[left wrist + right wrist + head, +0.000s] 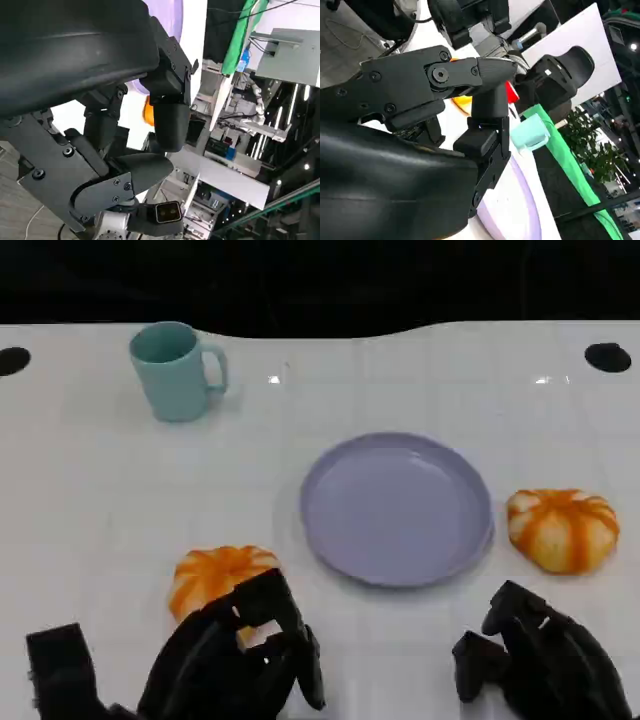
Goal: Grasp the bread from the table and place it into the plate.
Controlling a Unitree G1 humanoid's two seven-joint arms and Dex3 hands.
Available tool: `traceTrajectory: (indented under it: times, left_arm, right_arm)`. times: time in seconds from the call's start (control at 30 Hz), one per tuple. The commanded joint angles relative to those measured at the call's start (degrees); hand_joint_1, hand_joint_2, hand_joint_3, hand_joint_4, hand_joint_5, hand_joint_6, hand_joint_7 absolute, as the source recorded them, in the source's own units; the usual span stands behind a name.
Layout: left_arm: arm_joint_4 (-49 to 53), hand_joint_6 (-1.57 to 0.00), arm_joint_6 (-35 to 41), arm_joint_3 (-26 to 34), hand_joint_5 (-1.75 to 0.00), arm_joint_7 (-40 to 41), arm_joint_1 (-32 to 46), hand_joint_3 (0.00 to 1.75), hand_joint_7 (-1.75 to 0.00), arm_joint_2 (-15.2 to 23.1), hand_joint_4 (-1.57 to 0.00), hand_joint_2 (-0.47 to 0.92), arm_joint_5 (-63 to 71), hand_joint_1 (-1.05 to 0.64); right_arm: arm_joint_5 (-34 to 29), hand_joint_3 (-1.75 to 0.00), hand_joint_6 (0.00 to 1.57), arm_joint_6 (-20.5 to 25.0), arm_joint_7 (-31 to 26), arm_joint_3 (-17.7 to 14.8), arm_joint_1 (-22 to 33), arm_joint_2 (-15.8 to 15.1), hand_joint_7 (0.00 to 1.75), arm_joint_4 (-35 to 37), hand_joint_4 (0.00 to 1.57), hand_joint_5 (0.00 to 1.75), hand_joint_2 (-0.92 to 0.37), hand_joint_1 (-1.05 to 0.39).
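On the white table, a teal mug stands at about ten o'clock from the plate, well apart from it, its handle turned toward the right. The left hand sits at the lower left of the head view, its black fingers apart and curved above the near edge of an orange-and-white striped bread, which lies on the table at about eight o'clock from the plate; whether the fingers touch the bread cannot be told, and nothing is held in them. The lavender plate lies in the middle with nothing on it. A second striped bread rests on the table at about three o'clock from the plate, just beside its rim. The right hand hovers at about five o'clock from the plate, near that second bread but apart from it, fingers only slightly spread and holding nothing.
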Motion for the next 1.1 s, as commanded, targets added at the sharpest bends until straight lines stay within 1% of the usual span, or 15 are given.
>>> traceTrajectory:
  times: [0.03,0.4,0.53,0.63,0.73,0.77,0.83,0.9,0.93,1.0,1.03,1.07,1.1]
  left_arm:
    - [-0.45,-0.59,-0.02,0.28,-1.75,-0.27,0.06,1.24,-1.62,0.68,-0.76,0.38,0.33,-0.53]
    - [0.12,-0.59,-0.61,0.46,-1.75,-0.71,-0.29,1.25,-1.62,0.63,-0.76,0.37,0.25,-0.54]
    - [0.12,-0.6,-0.2,0.57,-1.75,-0.69,-0.31,1.25,-1.62,0.57,-0.76,0.36,-0.1,-0.55]
    - [-0.09,-0.61,0.4,0.64,-1.75,-0.63,-0.41,1.24,-1.6,0.57,-0.77,0.35,-0.48,-0.55]
    - [0.2,-0.61,-0.14,0.76,-1.75,-1.06,-0.63,1.27,-1.59,0.49,-0.76,0.33,-0.59,-0.54]
    - [0.2,-0.61,-0.85,0.83,-1.74,-1.16,-0.76,1.26,-1.56,0.47,-0.75,0.34,-0.37,-0.53]
    - [0.18,-0.62,-3.07,0.86,-1.73,-1.19,-1.0,1.16,-1.46,0.58,-0.71,0.38,0.76,-0.51]
    - [-0.13,-0.58,-8.16,0.75,-1.64,-0.82,-1.45,0.98,-1.29,1.54,-0.65,0.48,4.43,-0.53]
    - [-0.17,-0.54,-10.96,0.79,-1.59,-0.64,-1.79,0.91,-1.22,2.17,-0.62,0.51,6.47,-0.52]
    - [-0.32,-0.4,-16.25,0.97,-1.41,0.18,-2.52,0.47,-0.99,3.98,-0.56,0.75,11.15,-0.59]
    - [-0.38,-0.35,-18.33,1.1,-1.34,0.51,-2.91,0.33,-0.91,4.93,-0.52,0.84,13.02,-0.63]
    - [-0.54,-0.3,-20.34,1.37,-1.21,1.01,-3.32,0.25,-0.78,5.9,-0.45,0.89,14.89,-0.67]
    - [-0.82,-0.3,-22.01,1.72,-1.11,1.78,-3.64,0.21,-0.68,6.76,-0.42,0.9,16.73,-0.69]
  right_arm:
    - [0.45,-0.23,0.68,-0.38,0.14,-0.62,-0.1,-0.83,1.41,0.02,0.77,1.67,-0.92,-0.55]
    - [0.25,-0.22,0.69,0.28,-0.58,-0.5,-0.27,-1.0,1.41,0.17,0.78,1.67,-0.92,-0.56]
    - [0.52,-0.22,0.69,-0.49,0.28,-0.67,-0.53,-0.88,1.4,1.12,0.77,1.67,-0.92,-0.55]
    - [0.76,-0.23,0.68,-0.17,0.61,-0.7,-0.59,-0.92,1.39,1.16,0.77,1.66,-0.92,-0.55]
    - [0.45,-0.22,0.69,-0.27,0.37,-0.62,-0.54,-0.93,1.39,1.05,0.78,1.66,-0.92,-0.56]
    - [0.23,-0.22,0.69,-0.81,0.38,-0.59,-0.55,-0.87,1.4,1.2,0.78,1.66,-0.92,-0.56]
    - [0.11,-0.23,0.69,-1.25,0.43,-0.55,-0.58,-0.81,1.4,1.37,0.79,1.67,-0.92,-0.56]
    - [0.37,-0.23,0.69,-0.93,0.59,-0.53,-0.58,-0.85,1.41,1.34,0.79,1.68,-0.92,-0.56]
    - [0.44,-0.23,0.69,-0.63,0.47,-0.51,-0.52,-0.86,1.41,1.17,0.78,1.68,-0.92,-0.56]
    - [0.47,-0.23,0.69,-0.34,0.21,-0.47,-0.44,-0.8,1.4,0.88,0.78,1.67,-0.92,-0.56]
    - [0.57,-0.23,0.69,-0.25,0.21,-0.49,-0.44,-0.75,1.4,0.85,0.78,1.67,-0.92,-0.56]
    - [0.59,-0.23,0.69,-0.26,0.23,-0.5,-0.44,-0.72,1.4,0.88,0.78,1.67,-0.92,-0.56]
    - [0.54,-0.23,0.69,-0.27,0.18,-0.48,-0.44,-0.7,1.4,0.88,0.78,1.66,-0.92,-0.55]
